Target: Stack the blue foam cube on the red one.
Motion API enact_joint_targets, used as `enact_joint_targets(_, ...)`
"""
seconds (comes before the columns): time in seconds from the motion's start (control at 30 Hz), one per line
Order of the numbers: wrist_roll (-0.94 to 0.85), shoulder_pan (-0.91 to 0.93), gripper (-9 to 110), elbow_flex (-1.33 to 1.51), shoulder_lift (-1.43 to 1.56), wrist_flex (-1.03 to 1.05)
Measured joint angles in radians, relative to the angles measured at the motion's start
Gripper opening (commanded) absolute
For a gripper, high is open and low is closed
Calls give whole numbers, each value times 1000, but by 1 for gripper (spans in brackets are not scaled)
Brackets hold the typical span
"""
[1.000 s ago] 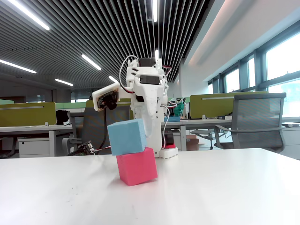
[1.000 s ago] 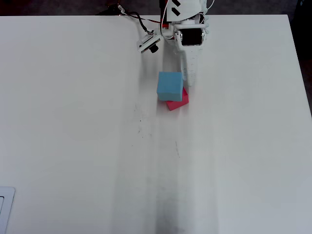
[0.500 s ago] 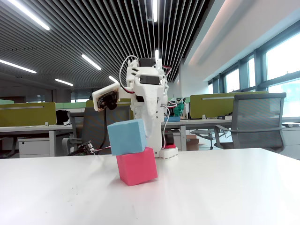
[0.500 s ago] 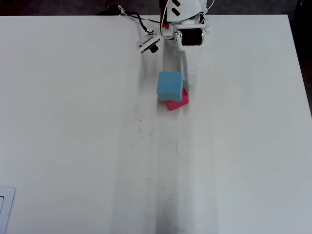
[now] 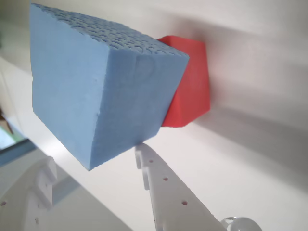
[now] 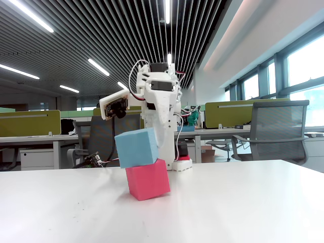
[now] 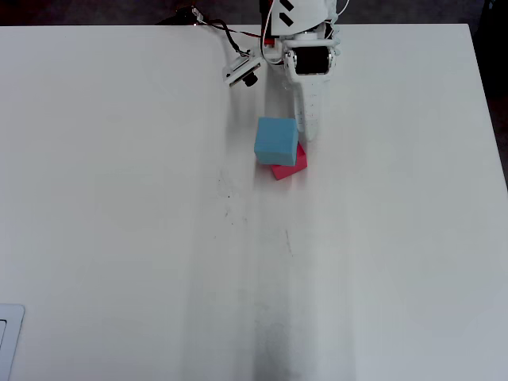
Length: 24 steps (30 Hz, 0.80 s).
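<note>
Blue foam cube (image 6: 136, 147): sits on the red foam cube (image 6: 147, 179) — tilted and offset toward the left in the fixed view, overhanging one edge; in the overhead view it covers most of the red one
Handling: judged light, soft and grainy, so it should grip well but dent and rock easily; the perch looks unsteady
Where to hold: the two opposite flat side faces, mid-height, squeezed gently — not the corners
Claw (image 5: 94, 161): spread, one finger (image 5: 163, 185) just touching the blue cube's lower edge, the other standing clear, nothing pinched
Bench (image 7: 119, 238): white, smooth, matte, with a few faint scuffs; otherwise bare around the stack
Room: open office with slatted ceiling and strip lights, green desk dividers, a mesh chair (image 6: 276, 129), windows on the right in the fixed view
</note>
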Motion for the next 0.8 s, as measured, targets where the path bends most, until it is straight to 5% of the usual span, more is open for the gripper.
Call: enact_joint_targets(0.8, 0, -66, 22, 17, 0, -46)
